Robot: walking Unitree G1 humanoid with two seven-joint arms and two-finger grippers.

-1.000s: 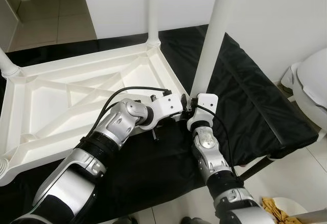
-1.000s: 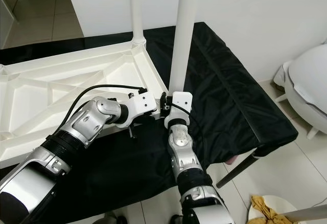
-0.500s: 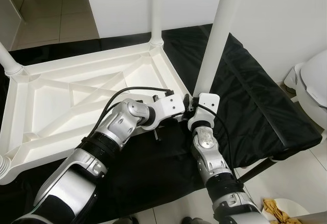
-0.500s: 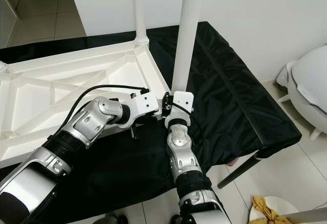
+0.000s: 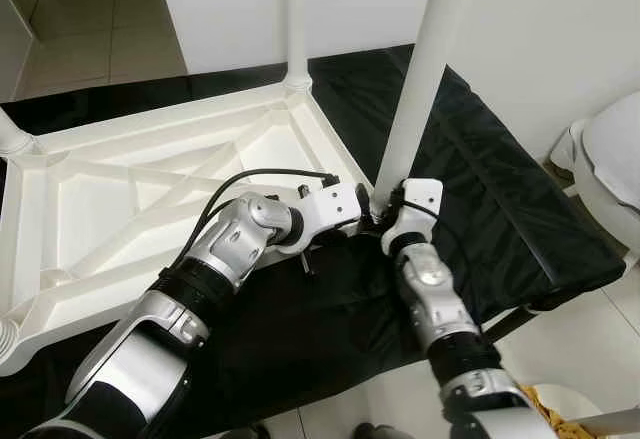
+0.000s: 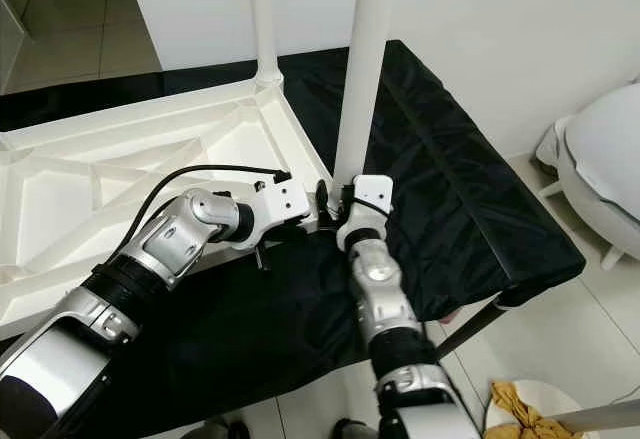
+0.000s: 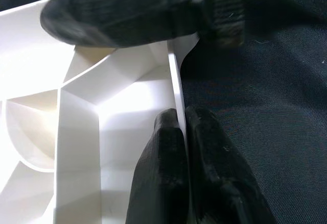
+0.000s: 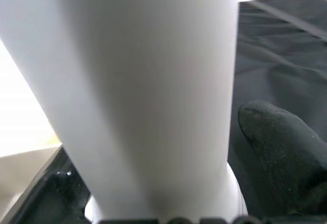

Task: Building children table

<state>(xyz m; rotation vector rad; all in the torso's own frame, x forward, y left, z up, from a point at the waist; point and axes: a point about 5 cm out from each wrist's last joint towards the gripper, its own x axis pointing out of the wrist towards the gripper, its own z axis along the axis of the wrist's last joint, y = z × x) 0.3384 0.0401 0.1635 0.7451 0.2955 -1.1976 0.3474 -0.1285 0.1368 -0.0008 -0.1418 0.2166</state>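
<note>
upside-down children table top (image 5: 150,189) lies underside up on a cloth-covered table (image 5: 500,209), taking its left and middle. far leg (image 5: 296,19) stands upright at the top's far right corner; near leg (image 5: 420,79) stands upright at its near right corner, in front of and right of the far one. another leg (image 5: 12,134) stands at the far left corner. left gripper (image 7: 184,132) pinches the top's near rim just left of the near leg's base. right gripper (image 5: 385,221) is at that leg's base, fingers around it. bin (image 6: 600,179) on the floor to the right of the table; floor tiles (image 5: 90,19) behind on the left.
</note>
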